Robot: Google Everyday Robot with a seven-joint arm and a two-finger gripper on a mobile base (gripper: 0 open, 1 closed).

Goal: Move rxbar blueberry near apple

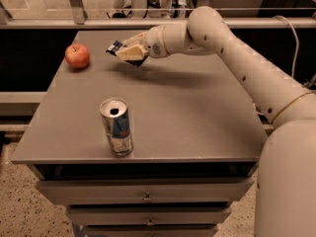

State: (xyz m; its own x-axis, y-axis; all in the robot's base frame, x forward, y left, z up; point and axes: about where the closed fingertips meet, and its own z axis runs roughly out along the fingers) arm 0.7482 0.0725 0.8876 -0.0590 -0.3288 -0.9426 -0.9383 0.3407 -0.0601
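Note:
The red apple (77, 56) sits near the far left corner of the grey table (197, 107). My gripper (129, 53) hangs a little above the table's far middle, to the right of the apple. It is shut on the dark navy rxbar blueberry (115, 47), whose left end sticks out past the fingers toward the apple. The bar is held off the surface, about a hand's width from the apple.
A silver-and-blue drink can (116, 127) stands upright near the table's front left. The table has drawers (146, 197) below its front edge. A railing and people's legs show behind the table.

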